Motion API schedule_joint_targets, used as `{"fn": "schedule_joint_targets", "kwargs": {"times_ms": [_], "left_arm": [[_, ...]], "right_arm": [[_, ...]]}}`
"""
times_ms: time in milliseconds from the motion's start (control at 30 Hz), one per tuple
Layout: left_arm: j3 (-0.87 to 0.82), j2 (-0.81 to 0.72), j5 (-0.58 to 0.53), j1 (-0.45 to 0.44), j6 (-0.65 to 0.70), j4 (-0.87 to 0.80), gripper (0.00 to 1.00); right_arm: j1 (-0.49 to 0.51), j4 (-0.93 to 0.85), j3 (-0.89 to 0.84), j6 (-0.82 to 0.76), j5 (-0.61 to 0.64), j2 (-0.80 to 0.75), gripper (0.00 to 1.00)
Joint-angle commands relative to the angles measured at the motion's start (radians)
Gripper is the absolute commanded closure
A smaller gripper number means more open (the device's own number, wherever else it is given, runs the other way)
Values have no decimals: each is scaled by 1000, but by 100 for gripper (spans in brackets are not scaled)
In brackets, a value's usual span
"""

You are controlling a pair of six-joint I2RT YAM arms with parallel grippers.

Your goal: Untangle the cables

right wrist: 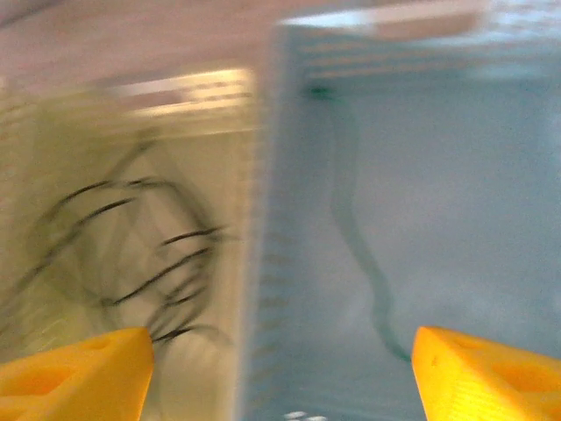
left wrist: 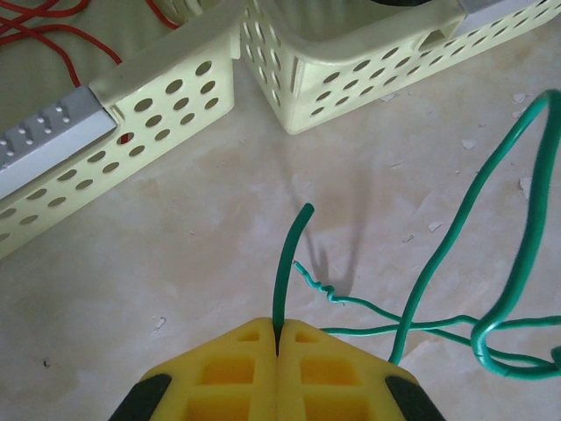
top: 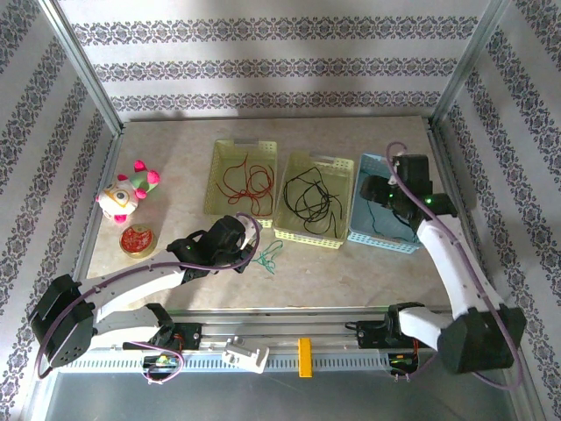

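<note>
My left pincer [left wrist: 277, 340] pinches the end of a green cable [left wrist: 282, 272] whose loops lie on the desk [left wrist: 158, 263]. My right pincer [right wrist: 280, 364] hangs spread over the blue basket [right wrist: 473, 202] holding a teal cable [right wrist: 381, 303]; black cables [top: 308, 195] lie in the neighbouring yellow basket [top: 308, 237].

Left yellow basket [top: 245, 144], middle yellow basket [top: 307, 237], blue basket [top: 377, 241], plush toy [top: 127, 191].

Top view high, behind arms [top: 131, 288], facing down; 2 wrist views close — sharing middle basket [top: 307, 235].
</note>
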Motion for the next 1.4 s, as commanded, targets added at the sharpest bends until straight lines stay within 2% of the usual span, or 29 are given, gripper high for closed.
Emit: {"fn": "schedule_joint_targets", "kwargs": {"times_ms": [0, 100, 200, 300, 467, 667, 733, 833, 867, 1067, 1167, 1367], "left_arm": [[-12, -37, 31, 0, -20, 45, 100], [-6, -52, 44, 2, -29, 52, 100], [0, -53, 36, 2, -26, 43, 100], [4, -55, 30, 2, -27, 36, 100], [7, -64, 23, 2, -31, 24, 100], [4, -74, 20, 2, -35, 23, 100], [4, -75, 18, 2, -38, 23, 100], [3, -73, 9, 2, -43, 28, 100], [2, -72, 2, 2, -47, 30, 100], [-8, -87, -94, 2, -100, 36, 100], [-21, -115, -137, 4, -117, 39, 100], [-36, -173, -168, 21, -159, 16, 100]], "right_arm": [[154, 30, -51, -66, -303, -18, 26], [330, 74, -79, -81, -450, 3, 26], [471, 80, -68, -121, -496, 70, 27], [542, 46, -22, -164, -541, 159, 32], [574, 56, 8, -188, -595, 225, 38], [580, 92, 31, -190, -599, 285, 45], [581, 96, 43, -190, -604, 307, 54], [580, 91, 51, -190, -600, 331, 71], [580, 91, 49, -194, -594, 329, 79], [534, 80, 1, -194, -454, 224, 100], [469, 79, -40, -172, -409, 136, 100], [313, 44, -104, -151, -408, -30, 100]]}}
